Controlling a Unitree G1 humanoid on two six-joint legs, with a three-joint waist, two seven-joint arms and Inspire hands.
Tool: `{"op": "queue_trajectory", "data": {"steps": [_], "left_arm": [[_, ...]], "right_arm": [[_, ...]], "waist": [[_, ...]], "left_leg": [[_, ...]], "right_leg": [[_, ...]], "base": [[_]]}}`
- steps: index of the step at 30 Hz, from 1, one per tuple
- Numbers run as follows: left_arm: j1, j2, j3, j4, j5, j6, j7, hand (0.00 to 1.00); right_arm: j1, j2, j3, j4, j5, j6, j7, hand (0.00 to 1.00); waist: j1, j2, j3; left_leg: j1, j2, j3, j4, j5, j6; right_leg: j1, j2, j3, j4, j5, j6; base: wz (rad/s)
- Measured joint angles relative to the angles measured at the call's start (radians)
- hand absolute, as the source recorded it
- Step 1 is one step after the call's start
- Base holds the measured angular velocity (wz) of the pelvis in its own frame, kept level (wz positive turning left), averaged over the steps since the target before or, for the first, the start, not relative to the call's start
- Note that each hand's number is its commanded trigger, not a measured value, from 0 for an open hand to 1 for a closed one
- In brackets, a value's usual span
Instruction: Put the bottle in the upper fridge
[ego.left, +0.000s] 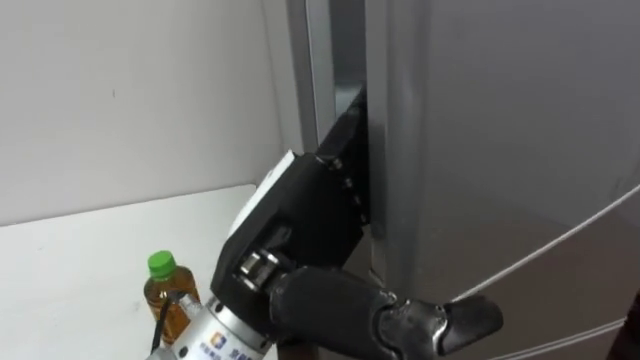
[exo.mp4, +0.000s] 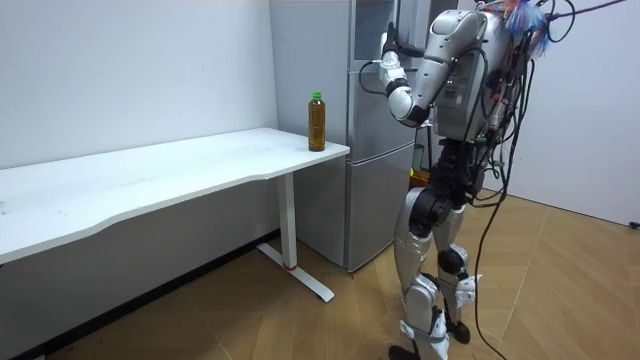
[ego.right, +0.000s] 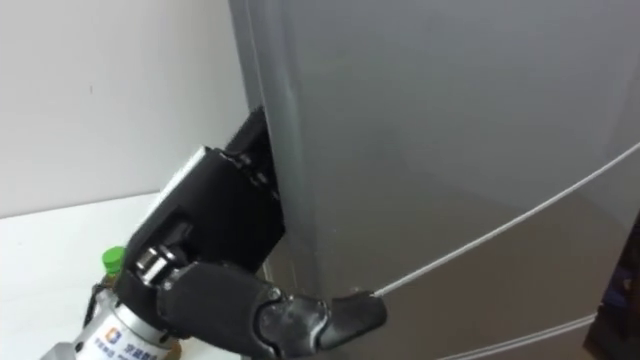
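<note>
The robot stands at the fridge. Its left robot hand is at the left edge of the door. Its fingers are hidden behind that edge, but the hand is open. The bottle stands upright at the table corner, near the fridge, with bare floor behind the robot.

Both eye views look down from the robot's head, very near the fridge, at the door edge where the left hand rests. The right eye view stands slightly further right. The room view looks from well off across the floor at the robot. All three share the fridge, the table corner and the bottle.
</note>
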Motion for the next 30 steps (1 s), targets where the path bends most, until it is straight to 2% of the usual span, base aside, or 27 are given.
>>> {"op": "queue_trajectory", "data": {"steps": [3, 12, 19, 23, 30], "left_arm": [[-0.003, 0.007, -0.025, 0.000, 0.000, 0.000, -0.003, 0.00], [-0.031, 0.008, -0.102, 0.000, -0.001, 0.002, -0.048, 0.00], [-0.054, -0.001, -0.124, 0.000, -0.001, 0.016, -0.068, 0.00], [-0.073, -0.005, -0.130, 0.006, -0.002, 0.020, -0.077, 0.00], [-0.081, -0.007, -0.132, 0.007, -0.002, 0.019, -0.080, 0.00]], "right_arm": [[-0.004, 0.001, 0.001, 0.000, 0.000, -0.001, 0.001, 0.00], [-0.010, 0.000, 0.003, 0.003, 0.001, -0.002, 0.005, 0.00], [-0.013, -0.001, 0.006, 0.008, 0.025, 0.001, 0.004, 0.00], [-0.015, -0.001, 0.013, 0.010, 0.036, 0.001, 0.002, 0.00], [-0.030, 0.001, 0.012, 0.023, 0.037, 0.001, -0.002, 0.00]], "waist": [[-0.020, -0.001, 0.0005], [-0.024, 0.001, 0.0007], [-0.031, 0.006, 0.0027], [-0.032, 0.006, 0.0027], [-0.055, 0.002, 0.0051]], "left_leg": [[0.003, 0.001, 0.008, -0.001, 0.000, 0.000], [0.016, 0.009, 0.056, -0.010, 0.000, 0.000], [0.020, 0.012, 0.065, -0.011, 0.000, 0.000], [0.020, 0.013, 0.087, -0.011, 0.000, 0.000], [0.020, 0.013, 0.104, -0.011, 0.000, 0.000]], "right_leg": [[-0.002, 0.000, 0.006, 0.000, 0.001, 0.000], [-0.015, 0.007, 0.049, 0.003, 0.008, -0.001], [-0.020, 0.012, 0.058, -0.004, 0.009, -0.002], [-0.029, 0.012, 0.072, -0.002, 0.009, -0.002], [-0.032, 0.012, 0.083, -0.004, 0.009, -0.002]], "base": [[-0.10], [-0.14], [-0.04], [-0.10], [-0.05]]}}
